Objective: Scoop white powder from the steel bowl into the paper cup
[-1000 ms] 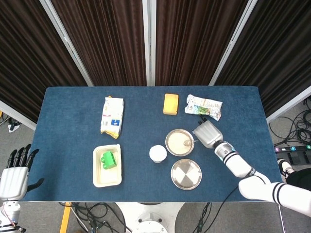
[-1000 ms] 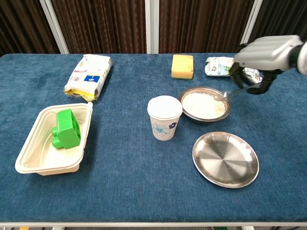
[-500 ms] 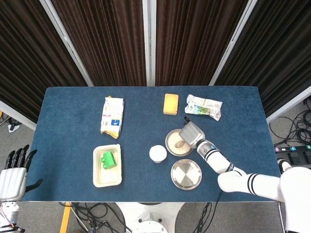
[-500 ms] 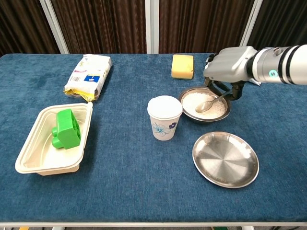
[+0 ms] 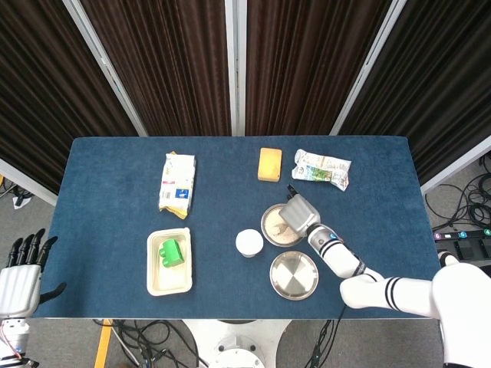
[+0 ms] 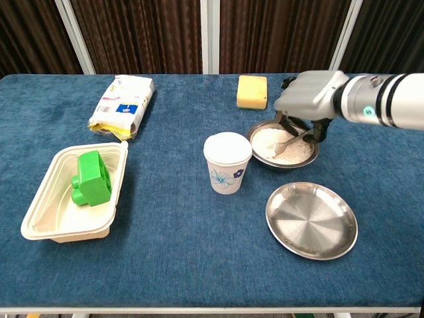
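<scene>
The steel bowl (image 6: pixel 283 146) of white powder (image 6: pixel 281 145) sits right of centre on the blue table; from the head view the bowl (image 5: pixel 278 225) is partly covered by my right hand. A white paper cup (image 6: pixel 227 161) with a flower print stands just left of the bowl, also seen as the cup (image 5: pixel 249 242) from above. My right hand (image 6: pixel 307 95) hovers over the bowl's right rim and holds a metal spoon (image 6: pixel 283 143) whose bowl end lies in the powder. My left hand (image 5: pixel 21 270) hangs off the table's left edge, fingers apart, holding nothing.
An empty steel plate (image 6: pixel 311 220) lies in front of the bowl. A white tray (image 6: pixel 45 206) holds a green block (image 6: pixel 91 177) at the left. A yellow sponge (image 6: pixel 252 91), a snack bag (image 6: pixel 122 97) and a crumpled packet (image 5: pixel 321 168) lie along the far side.
My right hand has moved left over the bowl and lowered the spoon from the rim into the powder. The left hand has stayed put.
</scene>
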Motion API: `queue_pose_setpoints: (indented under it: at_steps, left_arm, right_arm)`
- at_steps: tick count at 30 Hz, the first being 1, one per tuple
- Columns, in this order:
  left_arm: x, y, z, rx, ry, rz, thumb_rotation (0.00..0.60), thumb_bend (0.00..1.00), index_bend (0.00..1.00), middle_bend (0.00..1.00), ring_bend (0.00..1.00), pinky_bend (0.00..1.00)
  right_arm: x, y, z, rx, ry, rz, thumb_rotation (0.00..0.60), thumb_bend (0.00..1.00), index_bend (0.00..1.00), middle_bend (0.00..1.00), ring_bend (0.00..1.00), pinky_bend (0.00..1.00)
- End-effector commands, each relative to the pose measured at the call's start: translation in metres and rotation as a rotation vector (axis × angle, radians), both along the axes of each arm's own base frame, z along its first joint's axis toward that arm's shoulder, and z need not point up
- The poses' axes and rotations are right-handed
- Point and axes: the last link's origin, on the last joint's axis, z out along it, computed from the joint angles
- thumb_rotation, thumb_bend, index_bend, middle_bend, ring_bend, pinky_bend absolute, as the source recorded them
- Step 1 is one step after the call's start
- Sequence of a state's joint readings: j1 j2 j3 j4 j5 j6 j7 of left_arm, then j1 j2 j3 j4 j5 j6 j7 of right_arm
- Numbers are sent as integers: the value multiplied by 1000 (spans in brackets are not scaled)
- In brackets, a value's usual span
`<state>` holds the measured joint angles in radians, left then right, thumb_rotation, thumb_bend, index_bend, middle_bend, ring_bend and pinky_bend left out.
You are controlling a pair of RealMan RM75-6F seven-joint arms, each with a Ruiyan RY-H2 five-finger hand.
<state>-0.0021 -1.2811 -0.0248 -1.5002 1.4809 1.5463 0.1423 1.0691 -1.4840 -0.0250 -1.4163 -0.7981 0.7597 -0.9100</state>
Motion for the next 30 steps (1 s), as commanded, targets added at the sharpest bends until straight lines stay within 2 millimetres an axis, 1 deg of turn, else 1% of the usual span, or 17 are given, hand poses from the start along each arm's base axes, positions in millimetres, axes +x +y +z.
queue_pose_setpoints:
  at_steps: [1, 4, 10, 14, 17, 20, 24, 27, 30]
  left_arm:
    - [1, 1, 0, 2, 2, -4, 600, 40, 185, 122, 51, 27]
    - [2, 1, 1, 2, 6, -4, 600, 40, 185, 122, 51, 27]
    - [4, 1, 2, 0, 16, -5, 600, 40, 185, 122, 51, 27]
    - [6, 2, 4, 4, 22, -7, 600, 40, 185, 122, 51, 27]
    - [6, 2, 4, 4, 24, -6, 600, 39, 185, 122, 52, 27]
    - [7, 3, 4, 4, 25, -3, 600, 40, 185, 122, 51, 26]
    - [7, 3, 5, 8, 24, -5, 600, 40, 185, 122, 51, 26]
    - [7, 4, 5, 6, 24, -3, 600, 39, 185, 122, 51, 26]
    - [7, 3, 5, 9, 23, -7, 600, 39, 185, 122, 51, 26]
  right_arm:
    - [-5, -3, 12, -21, -24, -19, 600, 327, 570, 552, 243, 0]
    - [-11, -3, 19, -31, -58, -47, 600, 327, 570, 552, 243, 0]
    - [-21, 1, 24, -42, -148, -86, 600, 327, 570, 553, 243, 0]
    - [-24, 3, 30, -46, -201, -93, 600, 327, 571, 554, 243, 0]
    - [-22, 5, 37, -42, -236, -88, 600, 327, 572, 555, 243, 0]
    - [-14, 8, 42, -28, -271, -73, 600, 327, 572, 555, 243, 0]
    - [4, 11, 46, -3, -302, -24, 600, 327, 572, 558, 249, 0]
    - [20, 15, 44, 29, -315, 5, 600, 327, 572, 559, 249, 0]
    - [33, 19, 39, 56, -292, 53, 600, 327, 572, 559, 250, 0]
